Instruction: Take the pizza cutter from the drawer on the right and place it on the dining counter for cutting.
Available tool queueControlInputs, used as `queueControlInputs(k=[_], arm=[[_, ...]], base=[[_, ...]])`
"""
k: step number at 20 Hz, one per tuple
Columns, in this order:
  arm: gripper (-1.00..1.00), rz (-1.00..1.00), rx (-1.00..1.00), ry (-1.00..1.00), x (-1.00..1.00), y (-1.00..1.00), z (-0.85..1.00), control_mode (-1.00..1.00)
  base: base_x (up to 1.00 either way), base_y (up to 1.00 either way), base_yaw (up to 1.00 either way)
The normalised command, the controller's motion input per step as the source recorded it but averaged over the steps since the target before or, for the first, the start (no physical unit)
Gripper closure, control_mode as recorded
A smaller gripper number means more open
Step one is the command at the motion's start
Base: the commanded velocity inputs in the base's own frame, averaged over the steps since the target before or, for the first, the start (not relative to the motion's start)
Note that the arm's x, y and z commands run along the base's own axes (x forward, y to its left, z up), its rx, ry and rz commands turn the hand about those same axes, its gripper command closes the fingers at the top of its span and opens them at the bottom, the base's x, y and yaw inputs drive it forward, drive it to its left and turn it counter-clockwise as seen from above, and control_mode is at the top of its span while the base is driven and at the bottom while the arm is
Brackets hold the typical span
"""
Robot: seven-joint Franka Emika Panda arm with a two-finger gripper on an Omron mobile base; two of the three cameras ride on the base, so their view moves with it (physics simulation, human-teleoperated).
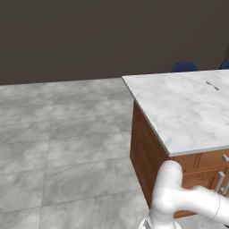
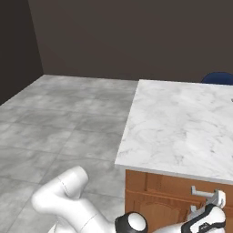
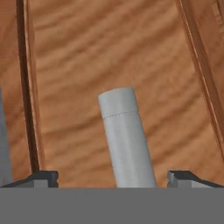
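- dining counter (image 1: 188, 112): white grey-veined marble surface over a brown wooden body, standing on the grey tiled floor (image 1: 58, 147)
- the surface's near edge overhangs the wooden front; its left corner juts toward the floor in the left base view
- small dark thin object (image 1: 213, 85) lies near the far right part of the surface, too small to identify
- blue chair backs (image 1: 184, 66) poke up behind the far edge of the surface
- drawer front (image 2: 182, 191) under the near edge, right side; metal bar handle (image 2: 205, 193) on it, long axis running along the front
- drawer looks closed in the base views, so the contents are hidden; pizza cutter can't be seen, location can't be told
- gripper (image 3: 113, 178) in the hand view sits close against the wood panel, with the handle (image 3: 125, 135) rising as a grey cylinder between the two tips
- fingers (image 3: 41, 178) spread wide, one on each side of the handle, gap on both sides, not touching it
- in the right base view the hand (image 2: 207, 218) sits low at the right, just beside the handle on the drawer front
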Motion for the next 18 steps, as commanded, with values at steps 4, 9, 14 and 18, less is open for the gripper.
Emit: queueControlInputs(k=[4,9,14,18], arm=[[-1.00,0.00,-0.14,-0.16,0.00,0.35,-0.84,-1.00],[-1.00,0.00,-0.14,-0.12,0.00,0.35,-0.82,-1.00],[-1.00,0.00,-0.05,-0.09,0.16,0.15,-0.60,-1.00],[-1.00,0.00,0.00,-0.09,0.31,0.03,-0.47,-1.00]], base=[[0.00,0.00,0.00],[0.00,0.00,0.00],[0.00,0.00,0.00],[0.00,0.00,0.00]])
